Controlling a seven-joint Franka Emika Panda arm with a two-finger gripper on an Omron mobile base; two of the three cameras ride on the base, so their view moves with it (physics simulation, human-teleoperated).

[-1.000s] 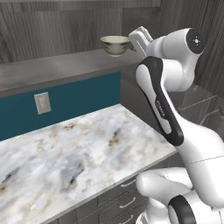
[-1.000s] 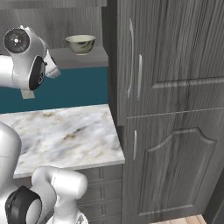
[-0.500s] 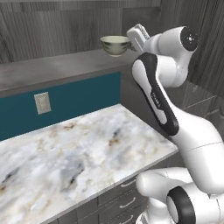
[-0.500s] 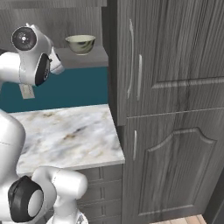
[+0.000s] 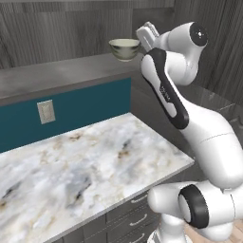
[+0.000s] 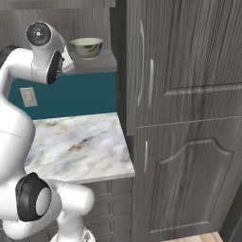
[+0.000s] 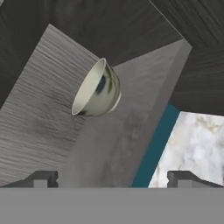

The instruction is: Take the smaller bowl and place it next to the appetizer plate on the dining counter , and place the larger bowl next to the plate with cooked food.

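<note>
The smaller bowl (image 5: 124, 49) stands upright on a grey ledge against the wall; it is deep, grey-olive outside, pale inside, with a thin light rim. It also shows as the bowl (image 6: 87, 47) and, rolled sideways, as the bowl (image 7: 97, 89). My gripper (image 5: 144, 34) hovers just to the right of it at rim height, not touching. In the hand view the gripper (image 7: 111, 177) is open, its fingertips (image 7: 41, 178) set wide apart with the bowl ahead of them and nothing between. The dining counter and both plates are out of view.
The grey ledge (image 5: 57, 73) tops a teal backsplash with a wall outlet (image 5: 45, 111). Below lies a marble counter (image 5: 85, 161) over grey drawers. Tall grey cabinet doors (image 6: 184, 94) close in right beside the bowl's niche.
The hand has crept a little left and up towards the bowl, and the upper arm has risen. The bowl has not moved and the jaws stay open.
</note>
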